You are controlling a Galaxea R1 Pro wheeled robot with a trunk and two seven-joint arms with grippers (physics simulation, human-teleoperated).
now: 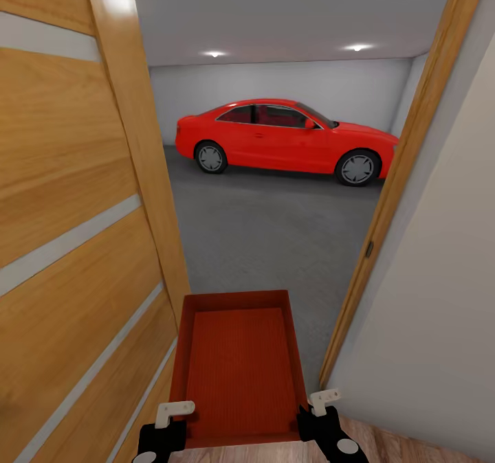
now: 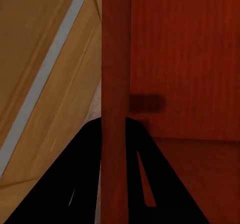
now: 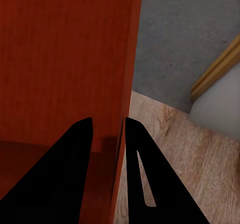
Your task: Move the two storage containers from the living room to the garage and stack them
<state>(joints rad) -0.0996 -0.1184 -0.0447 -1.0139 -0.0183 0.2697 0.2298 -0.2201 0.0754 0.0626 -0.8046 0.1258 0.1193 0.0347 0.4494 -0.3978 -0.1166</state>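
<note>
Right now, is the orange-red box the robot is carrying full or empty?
Empty. The head view looks straight into the orange-red open-topped storage container and shows only its bare ribbed base, with nothing lying inside.

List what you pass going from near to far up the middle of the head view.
Orange-red open-topped storage container → dark grey concrete garage floor → glossy red car → plain white back wall.

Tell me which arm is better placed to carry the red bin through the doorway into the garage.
Neither alone: both. The left gripper clamps the storage container's left wall and the right gripper its right wall, so it hangs between them. The right has more room; the open door crowds the left.
</note>
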